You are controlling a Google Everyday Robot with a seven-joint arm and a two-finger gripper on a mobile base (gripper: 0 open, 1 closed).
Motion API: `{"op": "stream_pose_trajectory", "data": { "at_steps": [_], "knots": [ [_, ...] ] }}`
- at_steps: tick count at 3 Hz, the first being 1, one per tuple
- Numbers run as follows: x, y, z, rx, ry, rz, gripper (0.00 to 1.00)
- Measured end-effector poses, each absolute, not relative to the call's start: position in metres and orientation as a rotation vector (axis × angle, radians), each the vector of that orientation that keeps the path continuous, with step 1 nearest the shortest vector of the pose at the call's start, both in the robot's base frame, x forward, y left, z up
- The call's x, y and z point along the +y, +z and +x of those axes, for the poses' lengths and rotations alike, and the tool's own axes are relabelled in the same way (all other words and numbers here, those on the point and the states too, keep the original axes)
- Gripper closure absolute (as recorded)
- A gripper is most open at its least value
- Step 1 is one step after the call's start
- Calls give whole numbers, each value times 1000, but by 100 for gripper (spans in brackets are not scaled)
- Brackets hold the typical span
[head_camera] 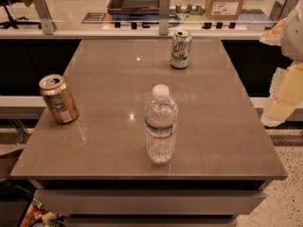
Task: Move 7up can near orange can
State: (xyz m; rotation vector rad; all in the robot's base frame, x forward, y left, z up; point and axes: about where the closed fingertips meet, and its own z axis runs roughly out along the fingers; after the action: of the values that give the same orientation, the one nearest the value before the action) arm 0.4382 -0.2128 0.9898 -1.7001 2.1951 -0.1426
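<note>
Task not started: 7up can [181,49] stands at the far edge of the table [109,79], well apart from the orange can [58,100] at the left edge. Gripper [284,93] sits off the table's right side, fully open. Whole move is left

Look to the right edge of your frame: that is all you get of the robot. Its arm [294,25] shows in the upper right corner as a rounded white shell with soft grey shading, cut off by the frame border. A small cream-coloured piece juts leftward from it, pale yellow on top and whiter beneath. Below that, at the middle of the right edge, you see the gripper [280,103], made of blocky pale yellow-cream sections with uneven, stepped outlines. Its lowest part fades to off-white and ends in a blunt, flattened tip. Its finer detail cannot be made out.
</note>
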Motion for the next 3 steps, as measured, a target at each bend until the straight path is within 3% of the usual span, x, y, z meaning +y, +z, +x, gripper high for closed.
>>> {"op": "stream_pose_trajectory", "data": {
  "at_steps": [3],
  "knots": [
    [-218, 993, 470, 2130, -116, -1586, 0]
  ]
}}
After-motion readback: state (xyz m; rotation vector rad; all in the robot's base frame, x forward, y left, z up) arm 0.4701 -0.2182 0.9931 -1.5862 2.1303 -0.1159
